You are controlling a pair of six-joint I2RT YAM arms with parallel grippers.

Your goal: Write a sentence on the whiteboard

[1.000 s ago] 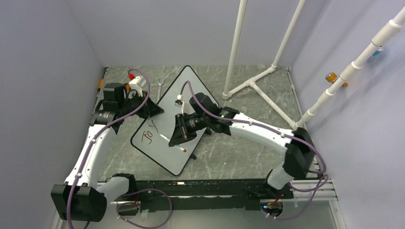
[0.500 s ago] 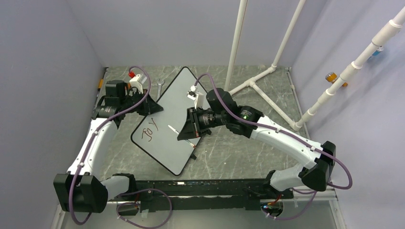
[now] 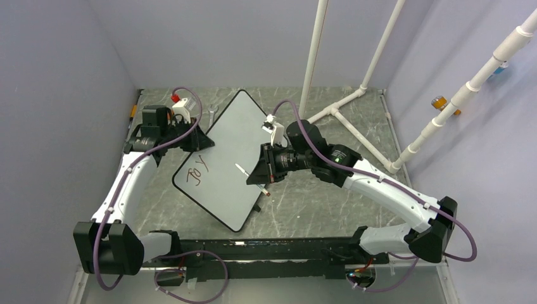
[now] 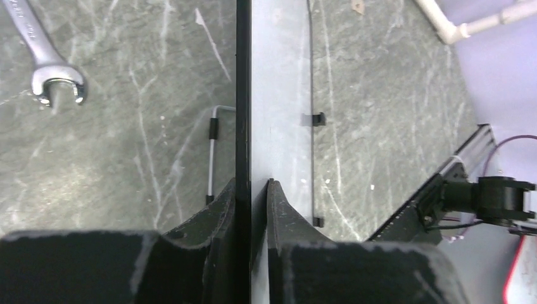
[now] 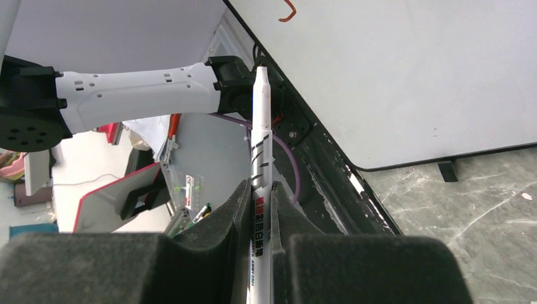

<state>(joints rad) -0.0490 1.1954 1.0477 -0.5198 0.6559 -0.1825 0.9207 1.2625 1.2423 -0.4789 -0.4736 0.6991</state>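
Right hand (image 5: 259, 190) pinches my marker (image 5: 260, 126), held clear of the whiteboard (image 5: 411, 76).
Just one short word of the sentence (image 3: 197, 172) is written; left hand (image 4: 252, 190) straddles its edge, whether gripping I can't tell.

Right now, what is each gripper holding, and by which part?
The right gripper clamps the white marker pen by its printed barrel. The left gripper straddles the dark rim of the white rectangular whiteboard; whether it grips cannot be told.
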